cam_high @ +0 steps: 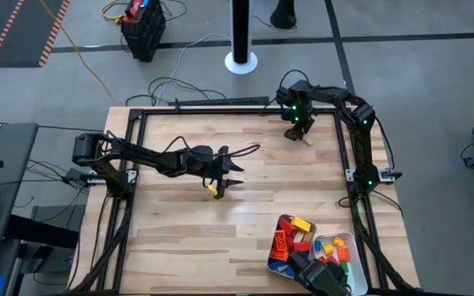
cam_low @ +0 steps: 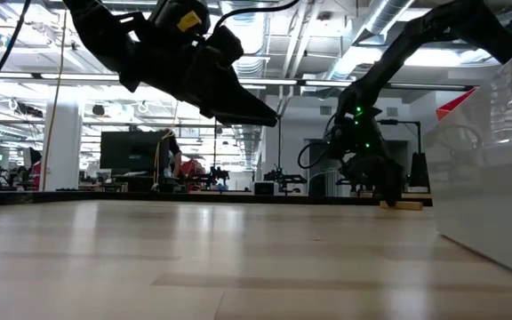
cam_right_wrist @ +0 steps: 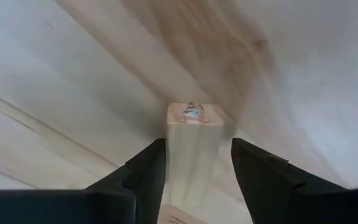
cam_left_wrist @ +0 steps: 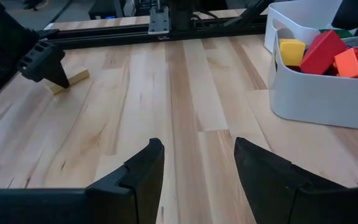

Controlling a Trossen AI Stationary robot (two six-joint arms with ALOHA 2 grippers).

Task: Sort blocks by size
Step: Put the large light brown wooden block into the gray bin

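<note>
high view: two white trays [cam_high: 350, 240] at the table's near right edge, piled with red, yellow and orange blocks [cam_high: 290, 240]; count unclear, no lettering legible. left gripper [cam_high: 230, 173] mid-table, fingers spread, empty. right gripper [cam_high: 301, 131] at the far edge

right wrist view: fingers [cam_right_wrist: 143, 171] either side of one tan block [cam_right_wrist: 191, 152]; contact not visible, cannot tell
</note>
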